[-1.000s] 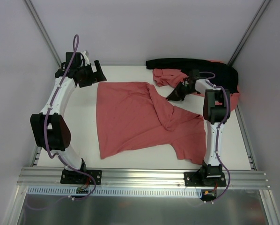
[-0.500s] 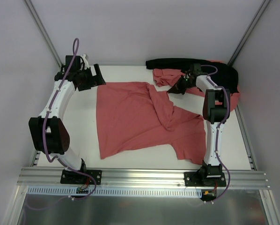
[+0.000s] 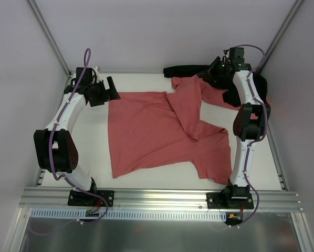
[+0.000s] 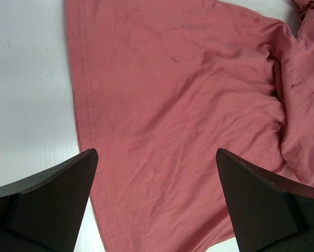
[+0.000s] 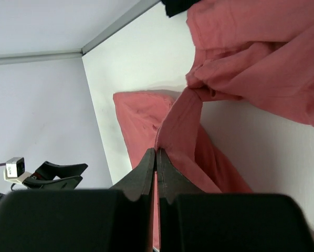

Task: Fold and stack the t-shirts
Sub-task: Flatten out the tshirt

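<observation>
1. On the white table [image 3: 94,136], a salmon-red short-sleeved t-shirt of thin cloth [image 3: 152,131] lies spread between the arms, its far right part rising in a taut ridge.
2. Right gripper [image 5: 156,152], raised at the far right corner, is pinched tight on that ridge.
3. Left gripper [image 4: 157,157] hovers over the t-shirt's far left edge, jaws wide, holding nothing.
4. Heap of crumpled salmon-red t-shirts [image 5: 262,63] lies far right, beside a black cloth-like strip [image 3: 186,70]; whether that strip is a container cannot be told.
</observation>
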Action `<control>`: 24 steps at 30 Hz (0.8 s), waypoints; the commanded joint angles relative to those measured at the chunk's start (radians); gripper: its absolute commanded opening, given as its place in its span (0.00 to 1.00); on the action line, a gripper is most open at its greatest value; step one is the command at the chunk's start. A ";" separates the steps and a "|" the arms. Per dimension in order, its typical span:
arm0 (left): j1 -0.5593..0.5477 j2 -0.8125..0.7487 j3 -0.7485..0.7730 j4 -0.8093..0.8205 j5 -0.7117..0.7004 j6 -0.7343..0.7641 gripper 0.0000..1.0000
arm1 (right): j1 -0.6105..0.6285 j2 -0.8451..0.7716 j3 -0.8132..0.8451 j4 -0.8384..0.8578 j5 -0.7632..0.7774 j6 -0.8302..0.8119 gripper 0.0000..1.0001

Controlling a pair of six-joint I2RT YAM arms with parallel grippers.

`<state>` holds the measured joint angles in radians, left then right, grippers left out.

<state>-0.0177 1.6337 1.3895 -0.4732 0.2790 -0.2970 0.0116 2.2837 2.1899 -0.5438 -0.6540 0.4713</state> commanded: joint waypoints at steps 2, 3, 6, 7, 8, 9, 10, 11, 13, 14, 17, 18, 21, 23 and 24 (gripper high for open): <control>0.002 -0.054 -0.007 0.048 0.029 -0.013 0.99 | -0.042 -0.055 0.063 -0.042 0.034 0.013 0.01; 0.002 -0.055 -0.009 0.048 0.031 -0.013 0.99 | -0.056 -0.056 0.082 -0.048 0.043 0.009 0.00; 0.002 -0.063 -0.012 0.048 0.029 -0.008 0.99 | -0.082 -0.053 0.122 -0.054 0.053 0.009 0.00; 0.002 -0.064 -0.014 0.047 0.028 -0.004 0.99 | -0.088 -0.050 0.134 -0.057 0.062 0.009 0.00; 0.002 -0.064 -0.018 0.047 0.026 -0.001 0.99 | -0.099 -0.049 0.143 -0.061 0.065 0.007 0.00; 0.002 -0.067 -0.020 0.045 0.028 0.001 0.99 | -0.104 -0.046 0.152 -0.056 0.067 0.009 0.00; 0.002 -0.067 -0.023 0.047 0.026 0.002 0.99 | -0.110 -0.038 0.178 -0.056 0.068 0.009 0.00; 0.002 -0.069 -0.029 0.048 0.025 0.001 0.99 | -0.116 -0.033 0.194 -0.053 0.068 0.010 0.00; 0.002 -0.072 -0.035 0.054 0.028 0.001 0.99 | -0.127 -0.021 0.227 -0.047 0.068 0.012 0.00; 0.002 -0.072 -0.041 0.056 0.026 0.001 0.99 | -0.130 -0.018 0.232 -0.030 0.065 0.015 0.00; 0.002 -0.064 -0.049 0.062 0.029 -0.004 0.99 | -0.140 0.000 0.228 -0.002 0.048 0.032 0.00; 0.002 -0.060 -0.050 0.067 0.031 -0.007 0.99 | -0.144 0.008 0.226 0.005 0.036 0.036 0.00; 0.002 -0.052 -0.056 0.077 0.035 -0.014 0.99 | -0.150 0.039 0.222 0.031 0.017 0.052 0.00; -0.001 -0.043 -0.060 0.084 0.032 -0.014 0.99 | -0.150 0.057 0.215 0.051 0.005 0.056 0.00; -0.002 -0.040 -0.064 0.090 0.028 -0.013 0.99 | -0.150 0.066 0.215 0.054 -0.005 0.062 0.00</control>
<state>-0.0185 1.6089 1.3384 -0.4221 0.2848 -0.3004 -0.1276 2.3211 2.3795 -0.5426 -0.6197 0.5060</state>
